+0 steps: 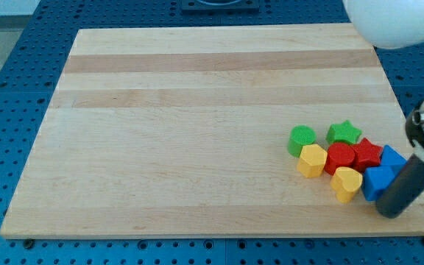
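Observation:
My dark rod comes down at the view's lower right, and my tip (391, 211) rests on the board just below and right of a blue block (377, 180), touching or nearly touching it. A second blue block (393, 159) lies behind it, partly hidden by the rod. Left of the blue ones sit a yellow heart-shaped block (346, 182), a red block (340, 157) and a red star-like block (367, 154). A yellow hexagonal block (313, 160) lies further left. A green cylinder (302, 139) and a green star (344, 133) stand at the cluster's top.
The wooden board (197, 125) lies on a blue perforated table (20, 73). The board's right edge runs close to the cluster. A white rounded body (396, 22) of the arm fills the view's top right corner.

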`<state>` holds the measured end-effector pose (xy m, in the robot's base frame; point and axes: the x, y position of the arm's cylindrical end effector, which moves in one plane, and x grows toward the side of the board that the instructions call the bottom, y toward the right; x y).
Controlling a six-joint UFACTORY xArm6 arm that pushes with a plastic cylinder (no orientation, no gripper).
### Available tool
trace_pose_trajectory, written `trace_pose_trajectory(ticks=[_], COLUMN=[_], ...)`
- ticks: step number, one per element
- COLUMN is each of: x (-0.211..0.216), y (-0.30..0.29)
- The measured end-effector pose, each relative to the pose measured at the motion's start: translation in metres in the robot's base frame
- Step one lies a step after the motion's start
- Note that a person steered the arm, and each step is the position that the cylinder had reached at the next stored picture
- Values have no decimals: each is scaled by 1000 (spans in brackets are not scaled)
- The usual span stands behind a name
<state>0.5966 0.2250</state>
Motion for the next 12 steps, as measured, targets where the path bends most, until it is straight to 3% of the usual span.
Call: trace_pose_trajectory(ticks=[3, 6, 12], x=[-17, -17, -96], y=[-32, 20, 23])
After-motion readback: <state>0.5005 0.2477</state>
